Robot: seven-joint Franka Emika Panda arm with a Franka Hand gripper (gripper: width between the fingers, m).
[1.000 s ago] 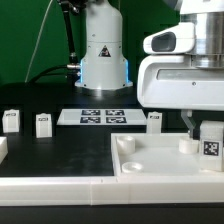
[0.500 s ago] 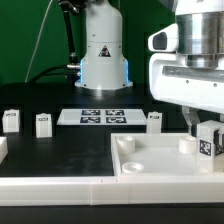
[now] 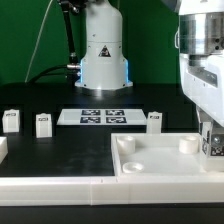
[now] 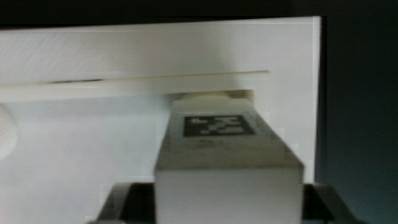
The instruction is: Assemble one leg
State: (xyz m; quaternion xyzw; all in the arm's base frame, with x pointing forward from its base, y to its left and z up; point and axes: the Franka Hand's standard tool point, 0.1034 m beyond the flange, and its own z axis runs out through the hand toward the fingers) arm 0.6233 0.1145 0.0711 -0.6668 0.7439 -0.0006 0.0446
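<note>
Standing clamped between the two dark jaws of the gripper (image 4: pixel 214 195), the small white blocky plastic leg (image 4: pixel 219 150) shows one black-and-white square tag on its face; the pattern carries no readable writing. In the exterior view that gripper (image 3: pixel 211 143) holds the same leg (image 3: pixel 211 144) at the exterior view's right edge, over the large white square tray-like piece (image 3: pixel 150 168). Whether the leg touches that piece, I cannot tell. Beyond the jaws, the tray-like piece has a raised rim and round corner sockets, three of them visible. Well apart from the jaws, three more small white tagged posts (image 3: pixel 42 124) stand on the black table (image 3: pixel 60 150), and one flat marker board (image 3: pixel 101 116) with four tags lies between them.
</note>
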